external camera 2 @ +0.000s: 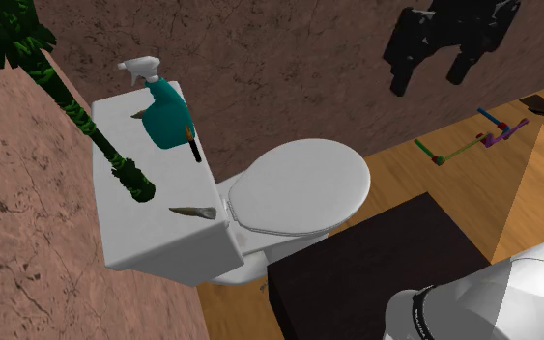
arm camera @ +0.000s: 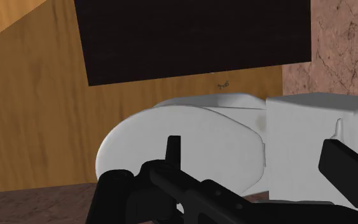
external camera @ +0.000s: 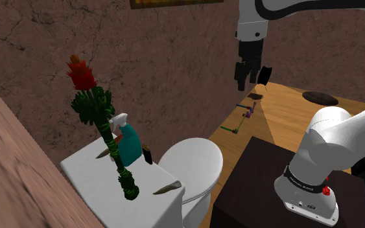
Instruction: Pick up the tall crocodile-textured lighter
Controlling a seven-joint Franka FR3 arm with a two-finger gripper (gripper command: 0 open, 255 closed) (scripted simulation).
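The lighter (external camera: 147,155) is a small dark upright stick on the white toilet tank's lid (external camera: 93,171), right beside a teal spray bottle (external camera: 128,142). In the second exterior view the lighter (external camera 2: 194,145) stands at the bottle's (external camera 2: 166,114) base, near the lid's (external camera 2: 154,227) edge over the bowl. My black gripper (external camera: 252,83) hangs high in the air, well away from the tank towards the shoulder view's right, beyond the toilet seat. Its fingers stand apart with nothing between them, as the gripper (external camera 2: 426,82) and the wrist view's gripper (arm camera: 254,153) also show.
The white toilet seat (external camera: 190,162) lies between gripper and tank. A green-stemmed plant with a red flower (external camera: 100,123) leans over the tank, and two brown pointed pieces (external camera 2: 192,211) lie there. My dark stand (external camera 2: 376,266) is beside the bowl. Coloured rods (external camera: 242,120) lie on the wooden floor.
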